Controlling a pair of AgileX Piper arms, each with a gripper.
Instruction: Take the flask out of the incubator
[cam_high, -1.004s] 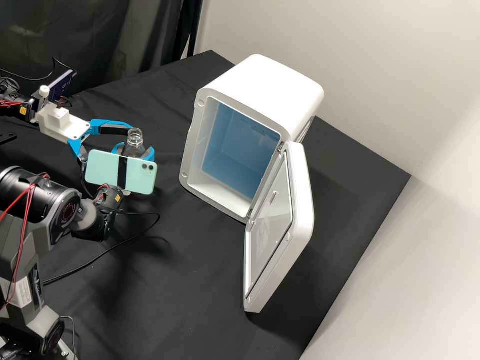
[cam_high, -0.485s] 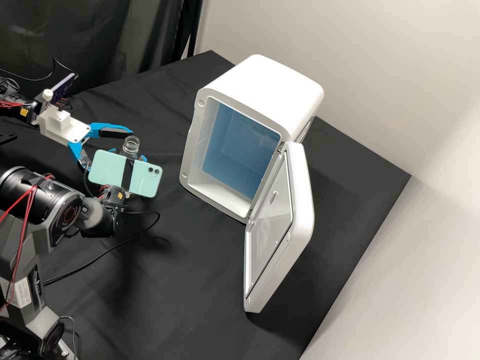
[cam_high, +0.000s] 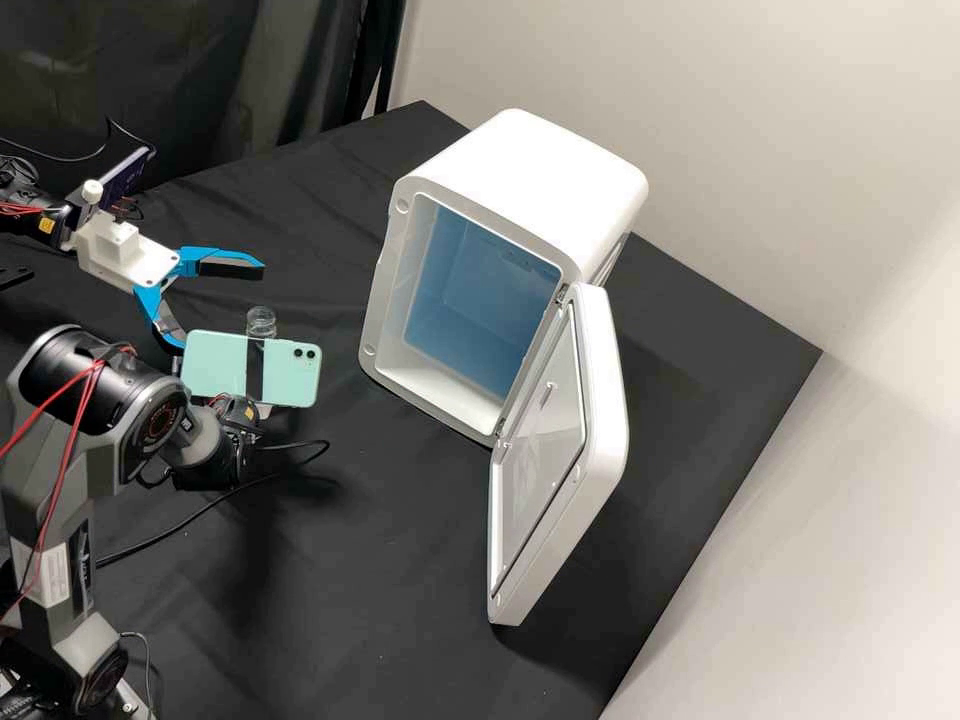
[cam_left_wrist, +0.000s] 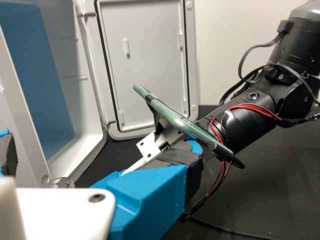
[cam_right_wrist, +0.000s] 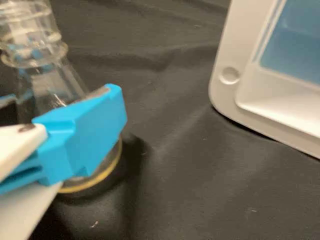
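Note:
The clear glass flask (cam_high: 262, 322) stands left of the white incubator (cam_high: 520, 190), outside it; a mint phone (cam_high: 250, 368) on the right arm's wrist hides all but its neck. In the right wrist view the flask (cam_right_wrist: 45, 75) holds a little yellowish liquid and its base is at the black bench, with one blue finger (cam_right_wrist: 85, 130) against its side. My right gripper is shut on the flask. My left gripper (cam_high: 220, 303) hangs open just left of the flask, touching nothing; its finger (cam_left_wrist: 150, 195) fills the left wrist view's foreground. The incubator's blue chamber (cam_left_wrist: 35, 85) is bare.
The incubator door (cam_high: 560, 450) swings wide open toward the bench's front right, its inner panel (cam_left_wrist: 145, 65) facing the arms. A black cable (cam_high: 200, 505) trails over the bench under the right arm. The bench's right edge runs close behind the incubator.
The right arm has lowered the flask and drawn it slightly back from the incubator, its elbow rising. The left gripper has stayed open and barely moved.

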